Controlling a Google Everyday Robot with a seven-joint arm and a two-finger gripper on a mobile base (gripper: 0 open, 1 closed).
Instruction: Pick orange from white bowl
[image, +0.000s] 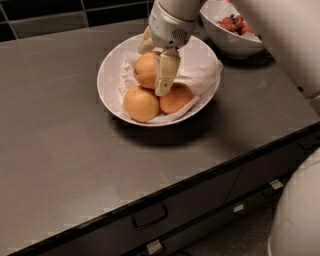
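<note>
The orange lay at the back of the white bowl, resting on crumpled white paper and against two other fruits: a pale orange at the front left and a deeper-coloured orange at the front right. The gripper reached down into the bowl from above and had the orange between its open fingers, spread wider than the fruit. The near finger stood off its right side and the far finger sat behind its upper left. The fruit still sat among the others. The white bowl stood on the dark counter near the back edge, right of the middle. A deeper bowl of strawberries stood just beside it toward the back right corner. Drawers ran below the front edge.
</note>
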